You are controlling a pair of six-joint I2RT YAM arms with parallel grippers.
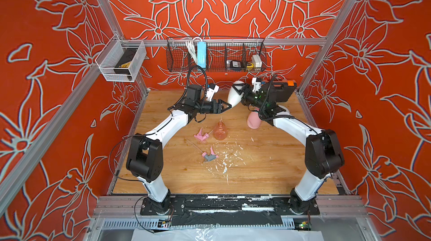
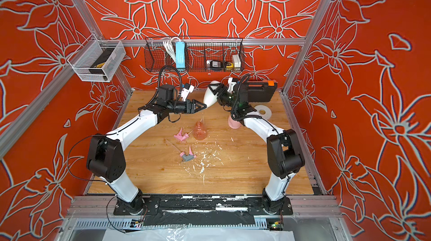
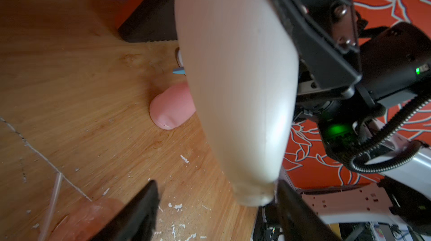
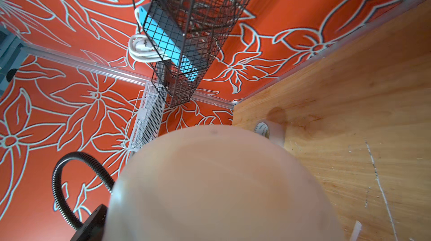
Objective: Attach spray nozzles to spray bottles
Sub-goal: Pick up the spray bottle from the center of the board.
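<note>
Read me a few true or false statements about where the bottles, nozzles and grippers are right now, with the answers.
1. The right gripper holds the cream-white bottle off the table. True.
2. The left gripper has its fingers clamped on the pink-and-grey nozzle. False: that nozzle lies on the table, and the fingers stand open at the cream-white bottle's neck.
3. The all-pink nozzle lies beside the orange bottle. True.
4. The orange bottle has a spray head on it. False: no spray head sits on it.
</note>
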